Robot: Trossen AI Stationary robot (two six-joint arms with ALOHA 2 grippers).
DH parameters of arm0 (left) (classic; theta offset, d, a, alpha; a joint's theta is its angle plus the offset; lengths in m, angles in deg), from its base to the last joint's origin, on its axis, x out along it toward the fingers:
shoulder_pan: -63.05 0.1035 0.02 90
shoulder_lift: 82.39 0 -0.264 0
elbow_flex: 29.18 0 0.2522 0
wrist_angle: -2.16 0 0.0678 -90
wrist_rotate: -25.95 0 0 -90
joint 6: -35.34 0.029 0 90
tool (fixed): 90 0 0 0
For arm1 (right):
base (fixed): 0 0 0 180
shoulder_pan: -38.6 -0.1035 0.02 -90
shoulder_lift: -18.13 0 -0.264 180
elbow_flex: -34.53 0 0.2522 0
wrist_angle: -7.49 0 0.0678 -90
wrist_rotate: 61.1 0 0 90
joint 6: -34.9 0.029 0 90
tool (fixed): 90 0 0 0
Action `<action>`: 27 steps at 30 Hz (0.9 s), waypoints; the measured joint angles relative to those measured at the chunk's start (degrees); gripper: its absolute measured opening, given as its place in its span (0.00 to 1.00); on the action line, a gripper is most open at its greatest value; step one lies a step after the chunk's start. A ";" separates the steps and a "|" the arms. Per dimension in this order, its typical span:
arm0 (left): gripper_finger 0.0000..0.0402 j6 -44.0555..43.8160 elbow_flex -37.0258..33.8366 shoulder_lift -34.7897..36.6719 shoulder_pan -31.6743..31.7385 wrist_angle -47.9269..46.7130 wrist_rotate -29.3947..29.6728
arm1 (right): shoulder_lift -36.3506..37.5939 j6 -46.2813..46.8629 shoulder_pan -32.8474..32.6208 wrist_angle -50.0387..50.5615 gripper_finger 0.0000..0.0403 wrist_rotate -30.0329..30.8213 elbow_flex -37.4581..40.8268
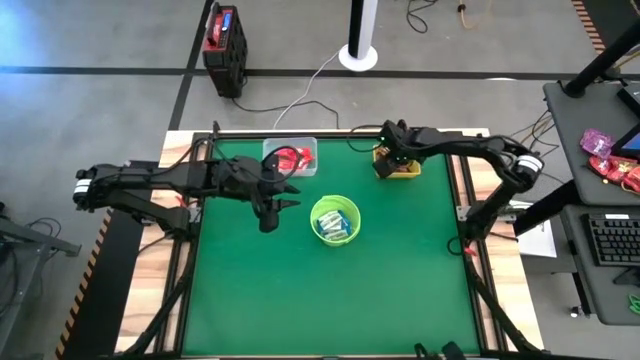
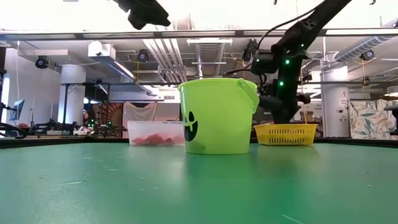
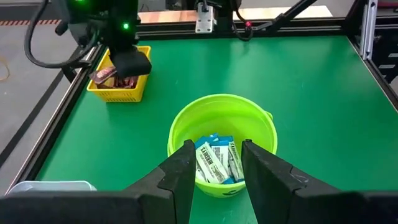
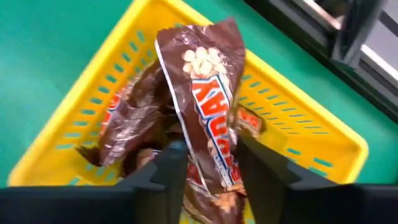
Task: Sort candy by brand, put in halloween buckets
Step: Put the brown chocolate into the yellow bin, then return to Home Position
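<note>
Right claw (image 4: 210, 163) over yellow basket (image 4: 311, 134), upper right of high view, fingers loosely flanking brown bar (image 4: 208, 106). Left claw (image 3: 216, 171) part-open, empty, left of green bowl (image 3: 186, 121).

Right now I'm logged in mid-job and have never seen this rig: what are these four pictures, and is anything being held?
Two dark robot arms work over a green table. One picture looks down from above, one looks level across the table, and two come from the arms' wrists. The left gripper hangs open and empty beside the lime-green bucket of blue-and-white candy. The right gripper is over the yellow basket, a dark brown bar between its fingers. The clear box holds red wrappers.
</note>
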 joint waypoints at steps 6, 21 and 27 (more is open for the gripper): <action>0.28 -8.39 -2.37 -0.78 -0.86 4.71 -0.44 | 2.83 0.43 -0.74 -2.43 0.46 1.15 -0.01; 0.28 -13.15 -26.32 18.18 -6.82 33.58 -2.38 | 28.09 0.76 -26.35 -13.45 0.46 1.94 7.12; 0.28 -13.02 -33.30 30.67 -7.26 33.76 -2.14 | 37.89 -5.47 -38.12 -41.23 0.43 2.83 22.59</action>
